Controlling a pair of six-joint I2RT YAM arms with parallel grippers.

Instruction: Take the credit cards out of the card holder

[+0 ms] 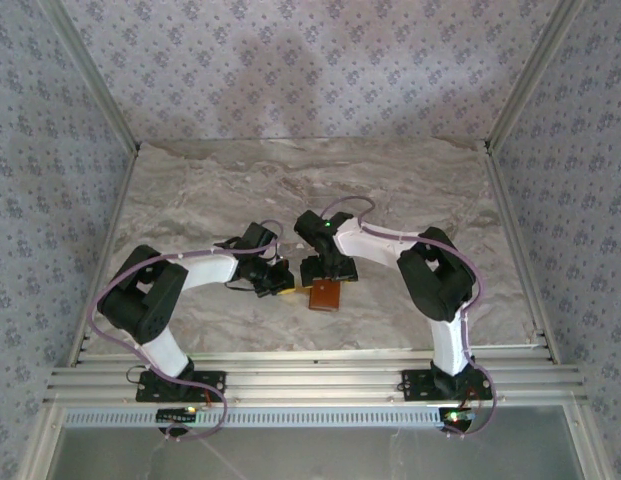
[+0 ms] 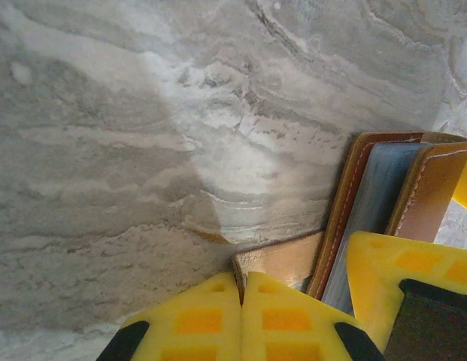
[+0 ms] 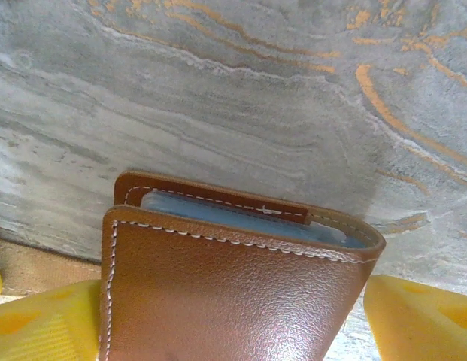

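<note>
**Holder braced, credit cards yet to come out**

Across the marble worktop (image 1: 190,200), all the action in one spot near the front middle, between the two arms. Seems to be the early, bracing step: one side held down, pocket full, nothing drawn free.

Left gripper (image 2: 241,284): fully closed, yellow fingers (image 2: 195,320) pinched on a pale tan leather flap (image 2: 282,259). Looks to be the closing strap of the card holder (image 2: 383,195), kept low against the worktop.

Right gripper (image 3: 229,293): spread wide, one finger on each side of the holder's brown outer panel. Grips nothing, as far as can be told. Cannot tell whether the inner faces touch the leather edges.

Card holder itself: flat, tan-brown grained leather with pale stitching along the rims. Lies just in front of both grippers, top panel lifted a little off the back one. Between the panels, a grey-blue layer. Cannot tell lining from card there. A pale sliver at the right end of the pocket may be a card edge.

Next move, as a judgement: calls for narrowing the right fingers and bringing one tip to the pocket mouth. Then catching a thin card edge and sliding it out along the slot, with the left pinch holding firm. Little margin, since cards this thin slip easily and the leather may lift with them.
</note>
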